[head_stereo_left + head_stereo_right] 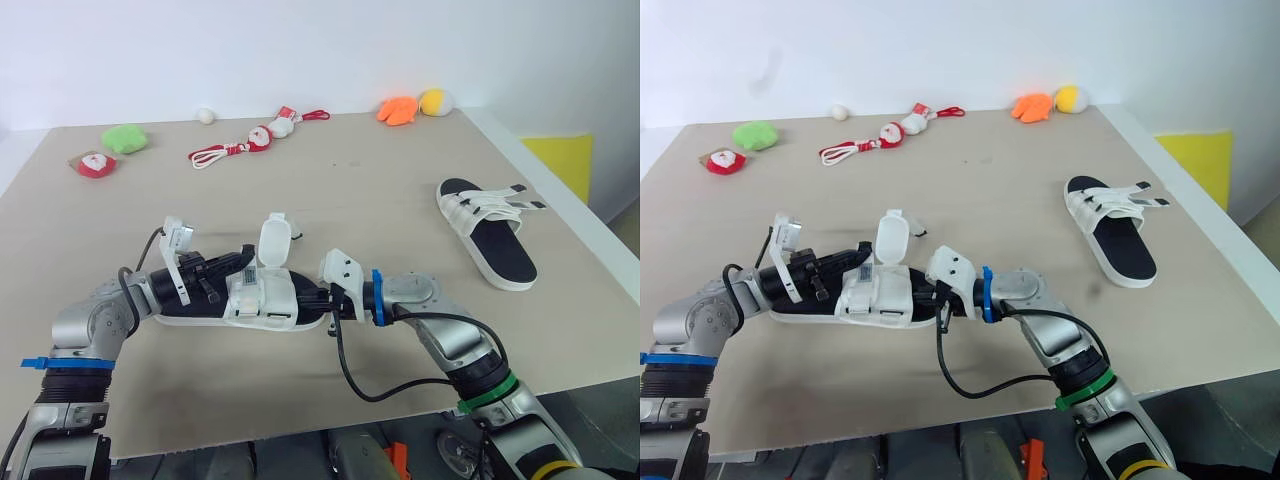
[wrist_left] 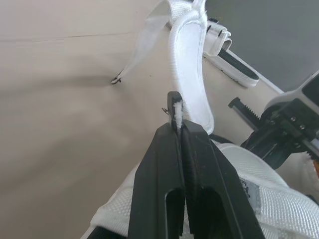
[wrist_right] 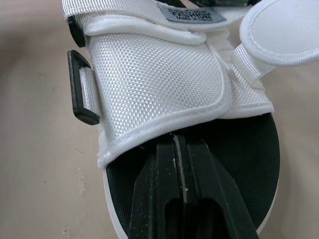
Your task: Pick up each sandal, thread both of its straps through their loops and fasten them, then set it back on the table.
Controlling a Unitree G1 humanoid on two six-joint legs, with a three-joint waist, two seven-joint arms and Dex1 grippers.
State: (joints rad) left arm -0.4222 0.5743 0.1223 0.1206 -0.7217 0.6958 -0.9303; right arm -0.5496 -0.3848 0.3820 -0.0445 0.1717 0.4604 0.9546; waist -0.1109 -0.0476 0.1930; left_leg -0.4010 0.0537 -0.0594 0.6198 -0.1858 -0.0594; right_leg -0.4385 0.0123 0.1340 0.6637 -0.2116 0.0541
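A white-strapped sandal with a black footbed (image 1: pixel 262 308) lies near the table's front edge, between my two arms. My left gripper (image 1: pixel 222 272) is shut on the edge of one white strap (image 2: pixel 189 64), which stands up with its rounded end raised (image 1: pixel 275 240). At the sandal's other end my right gripper (image 3: pixel 178 144) is shut, its tips on the black footbed at the rim of the white upper (image 3: pixel 154 74). A black loop (image 3: pixel 79 87) sits at the upper's side. The second sandal (image 1: pixel 487 230) lies flat on the table's right side, its straps loose.
Small toys line the back of the table: a green plush (image 1: pixel 125 138), a red-and-white one (image 1: pixel 93 163), a red cord with figures (image 1: pixel 250 140), a white ball (image 1: pixel 205 115), an orange toy (image 1: pixel 398 110) and a yellow one (image 1: pixel 435 100). The table's right edge (image 1: pixel 560 215) runs close to the second sandal.
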